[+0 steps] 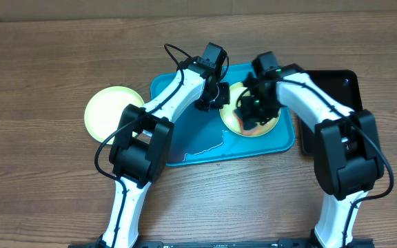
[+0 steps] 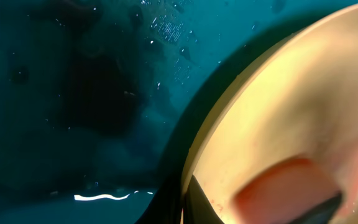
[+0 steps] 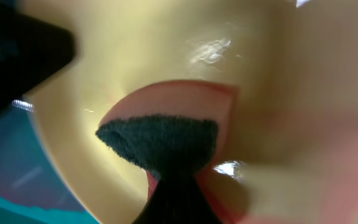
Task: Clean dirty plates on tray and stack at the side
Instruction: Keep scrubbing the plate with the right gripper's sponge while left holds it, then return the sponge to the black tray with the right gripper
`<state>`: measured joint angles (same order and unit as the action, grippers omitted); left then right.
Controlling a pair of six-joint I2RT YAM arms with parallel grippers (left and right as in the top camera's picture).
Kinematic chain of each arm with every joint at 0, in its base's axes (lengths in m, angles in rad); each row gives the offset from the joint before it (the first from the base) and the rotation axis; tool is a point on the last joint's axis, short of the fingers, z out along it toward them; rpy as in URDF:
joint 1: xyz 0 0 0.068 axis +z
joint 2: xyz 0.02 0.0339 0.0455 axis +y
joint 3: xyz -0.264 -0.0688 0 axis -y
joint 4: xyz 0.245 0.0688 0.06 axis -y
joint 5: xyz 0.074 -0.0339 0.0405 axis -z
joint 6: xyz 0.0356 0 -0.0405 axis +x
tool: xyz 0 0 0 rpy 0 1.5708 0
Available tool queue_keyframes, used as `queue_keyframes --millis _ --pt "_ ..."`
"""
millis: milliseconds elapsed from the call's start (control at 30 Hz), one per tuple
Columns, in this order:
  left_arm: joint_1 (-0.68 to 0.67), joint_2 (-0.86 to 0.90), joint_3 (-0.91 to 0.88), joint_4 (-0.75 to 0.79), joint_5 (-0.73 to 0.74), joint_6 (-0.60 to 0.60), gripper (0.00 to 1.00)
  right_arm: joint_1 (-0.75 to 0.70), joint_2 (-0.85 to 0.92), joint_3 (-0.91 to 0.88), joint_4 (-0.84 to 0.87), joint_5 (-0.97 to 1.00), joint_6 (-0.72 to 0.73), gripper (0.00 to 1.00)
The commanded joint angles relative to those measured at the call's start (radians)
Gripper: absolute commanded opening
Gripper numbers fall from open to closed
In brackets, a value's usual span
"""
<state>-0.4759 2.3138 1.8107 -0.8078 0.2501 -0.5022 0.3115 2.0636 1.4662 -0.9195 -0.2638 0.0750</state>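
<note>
A pale yellow-green plate point(image 1: 267, 125) with red-orange smears lies on the right part of the turquoise tray point(image 1: 185, 141). My left gripper point(image 1: 217, 98) is shut on this plate's left rim; in the left wrist view the dark jaws point(image 2: 182, 208) pinch the rim of the plate point(image 2: 291, 112). My right gripper point(image 1: 252, 114) is shut on a dark scrubbing pad point(image 3: 160, 140) pressed onto the plate point(image 3: 142, 56) next to a red patch; its fingers point(image 3: 173, 202) are dark and blurred. A second, clean yellow-green plate point(image 1: 110, 110) lies on the table left of the tray. No blue-white plate is in view.
A smaller black tray point(image 1: 333, 89) lies right of the turquoise tray, under my right arm. A thin wet outline point(image 1: 209, 147) shows on the turquoise tray's floor, and droplets glint on the tray in the left wrist view point(image 2: 104, 196). The table is brown wood.
</note>
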Motion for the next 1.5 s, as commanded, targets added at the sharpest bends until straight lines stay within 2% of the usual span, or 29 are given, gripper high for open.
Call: queue_keyframes --millis 0,300,400,500,633,800,867,1033,1200,1333,1467 --pt "0.004 0.02 -0.005 -0.003 -0.021 -0.019 0.04 0.007 0.013 0.008 0.055 -0.025 -0.005 0.04" --pt "0.004 0.02 -0.005 -0.007 -0.021 -0.018 0.04 -0.083 0.013 0.008 0.243 0.063 0.213 0.04" --pt "0.005 0.02 -0.005 -0.007 -0.021 -0.018 0.04 -0.123 0.013 0.008 0.227 0.072 0.222 0.13" --pt "0.005 0.02 -0.005 -0.007 -0.021 -0.018 0.04 -0.155 0.013 0.008 0.143 0.072 0.244 0.12" --pt "0.005 0.02 -0.005 -0.005 -0.023 -0.017 0.04 -0.169 0.012 0.016 0.0 0.024 0.212 0.09" --pt "0.006 0.02 -0.005 0.001 -0.043 0.01 0.04 -0.167 0.006 0.074 -0.188 -0.302 -0.052 0.09" --pt "0.006 0.02 0.0 0.0 -0.051 0.035 0.04 -0.167 -0.005 0.1 -0.236 -0.374 -0.108 0.08" --pt "0.006 0.005 0.034 -0.016 -0.077 0.1 0.04 -0.172 -0.077 0.173 -0.286 -0.393 -0.109 0.08" --pt "0.006 -0.043 0.094 -0.073 -0.219 0.169 0.04 -0.224 -0.167 0.248 -0.311 -0.386 -0.094 0.08" --pt "0.006 -0.098 0.14 -0.132 -0.337 0.244 0.04 -0.3 -0.214 0.289 -0.309 -0.261 0.001 0.08" --pt "0.001 -0.153 0.148 -0.156 -0.429 0.28 0.04 -0.37 -0.217 0.297 -0.309 -0.182 0.038 0.08"
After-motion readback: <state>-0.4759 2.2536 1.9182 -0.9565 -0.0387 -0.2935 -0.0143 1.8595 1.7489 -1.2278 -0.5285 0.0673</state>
